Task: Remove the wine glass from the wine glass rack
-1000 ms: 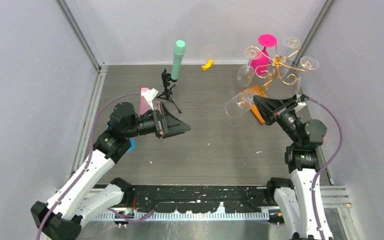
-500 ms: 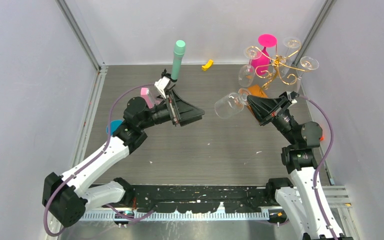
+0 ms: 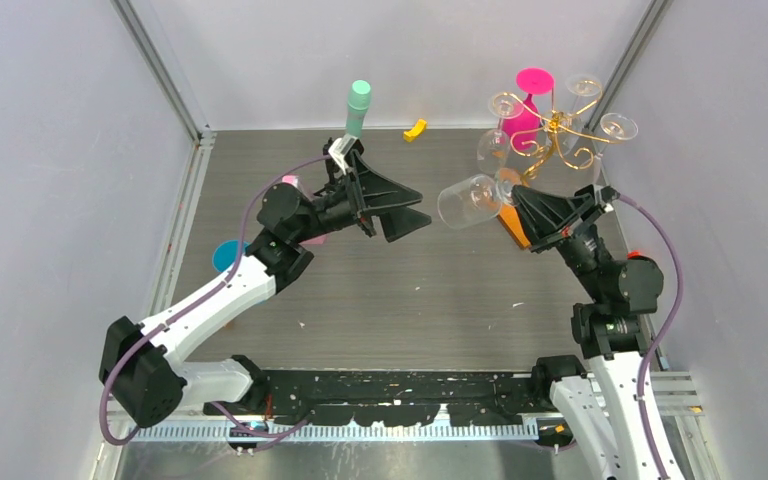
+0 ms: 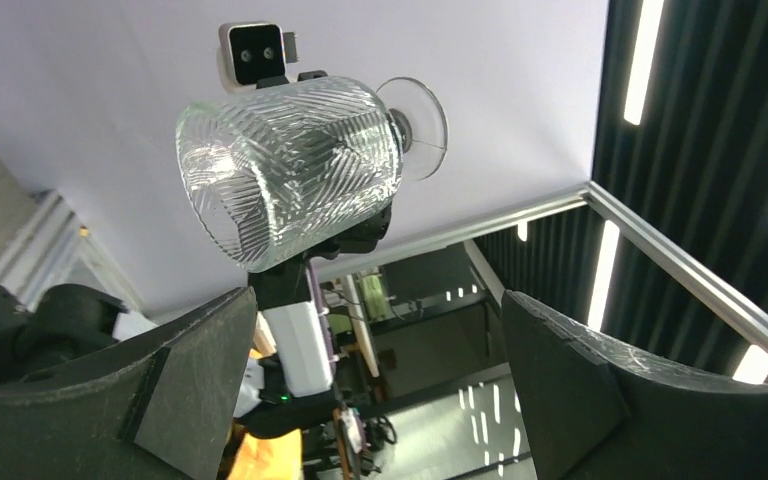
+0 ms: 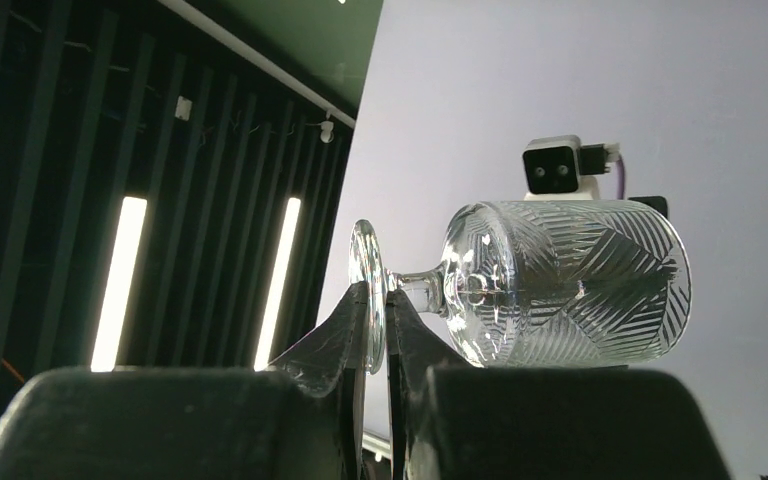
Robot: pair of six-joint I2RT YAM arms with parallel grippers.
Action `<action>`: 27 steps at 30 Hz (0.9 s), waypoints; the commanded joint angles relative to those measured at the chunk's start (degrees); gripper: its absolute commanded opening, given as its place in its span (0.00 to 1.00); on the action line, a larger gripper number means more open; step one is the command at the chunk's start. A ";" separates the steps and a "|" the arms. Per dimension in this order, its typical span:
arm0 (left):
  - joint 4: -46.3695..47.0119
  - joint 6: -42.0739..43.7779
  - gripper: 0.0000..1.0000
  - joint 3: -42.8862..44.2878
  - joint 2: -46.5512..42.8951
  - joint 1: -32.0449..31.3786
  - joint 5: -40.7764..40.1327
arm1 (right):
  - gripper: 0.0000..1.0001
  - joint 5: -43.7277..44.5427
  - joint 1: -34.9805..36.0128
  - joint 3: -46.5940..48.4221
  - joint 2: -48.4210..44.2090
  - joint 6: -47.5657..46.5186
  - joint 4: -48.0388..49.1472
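The wine glass (image 3: 468, 200) lies sideways, foot pinched in the right claw (image 5: 378, 300).

Clear wine glass (image 3: 468, 200) with cut herringbone pattern, held horizontal in mid-air, foot clamped in right gripper (image 3: 516, 196), bowl mouth facing left, just beside gold wire wine glass rack (image 3: 552, 128), rack upright at far right, orange-brown base partly hidden.

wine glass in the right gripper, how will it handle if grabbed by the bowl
Probably fragile: the wine glass is thin and clear. Likely slippery; the right gripper pinches only its foot. Round bowl could roll if laid down.
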 commanded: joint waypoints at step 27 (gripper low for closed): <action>36.83 -22.09 0.68 13.41 16.62 -4.15 2.64 | 0.00 5.68 0.34 10.08 -2.20 -5.15 -13.50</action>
